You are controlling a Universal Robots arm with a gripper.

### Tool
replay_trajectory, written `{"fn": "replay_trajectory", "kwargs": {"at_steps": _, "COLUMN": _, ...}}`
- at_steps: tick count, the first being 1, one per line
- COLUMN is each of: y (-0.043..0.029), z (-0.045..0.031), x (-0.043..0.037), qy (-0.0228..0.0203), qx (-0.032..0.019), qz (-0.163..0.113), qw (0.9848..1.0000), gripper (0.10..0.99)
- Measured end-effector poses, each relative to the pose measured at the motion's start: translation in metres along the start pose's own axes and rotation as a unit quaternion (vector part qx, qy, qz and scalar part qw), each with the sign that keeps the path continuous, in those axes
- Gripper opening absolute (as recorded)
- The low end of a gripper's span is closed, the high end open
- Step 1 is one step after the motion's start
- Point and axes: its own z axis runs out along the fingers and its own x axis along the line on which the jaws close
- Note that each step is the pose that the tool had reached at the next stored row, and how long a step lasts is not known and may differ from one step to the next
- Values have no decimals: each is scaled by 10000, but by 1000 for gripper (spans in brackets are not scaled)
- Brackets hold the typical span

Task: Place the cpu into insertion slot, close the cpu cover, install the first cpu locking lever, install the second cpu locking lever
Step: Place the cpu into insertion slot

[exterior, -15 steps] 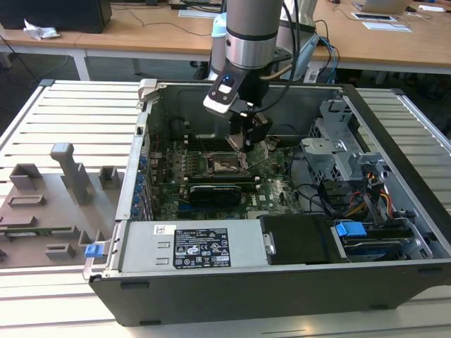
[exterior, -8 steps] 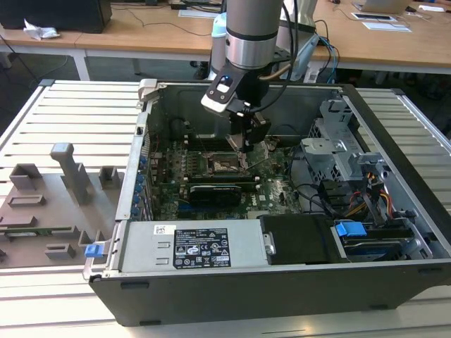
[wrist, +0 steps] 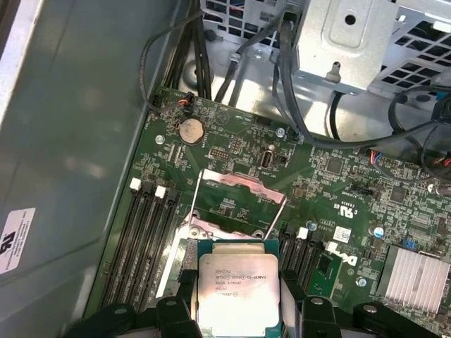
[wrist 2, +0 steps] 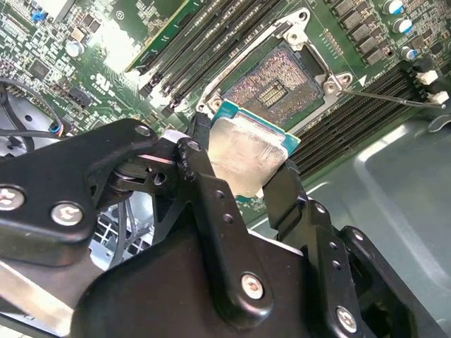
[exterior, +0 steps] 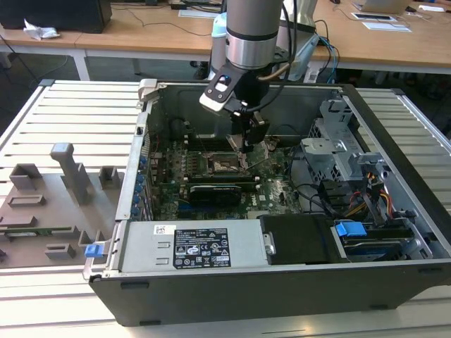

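You've got one silvery-grey square cpu, one brown-pinned square insertion slot, one black metal pincer, one round silver coin cell, one open dark-grey computer case.

— What surrounds the open computer case?
— A slatted table beneath it; a grey fixture board at the exterior view's left; wooden desks behind.
— And inside?
— A labelled power-supply box along the near wall; a long black card beyond it; a metal drive cage; in the first wrist view, a coin battery, black memory slots, a finned heat sink.
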Motion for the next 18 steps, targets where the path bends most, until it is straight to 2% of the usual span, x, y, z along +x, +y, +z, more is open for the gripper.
{"fn": "replay_trajectory", "kwargs": {"at_steps": 9, "y": 0, "z": 1, "x": 0, "qy": -16, "qx": -1, "qz": 273, "qw": 9996, "gripper": 545}}
{"fn": "replay_trajectory", "kwargs": {"at_steps": 16, "y": 0, "z": 1, "x": 0, "qy": -32, "qx": -2, "qz": 534, "qw": 9986, "gripper": 545}}
{"fn": "replay_trajectory", "kwargs": {"at_steps": 18, "y": 0, "z": 2, "x": 0, "qy": -39, "qx": -2, "qz": 658, "qw": 9978, "gripper": 545}}
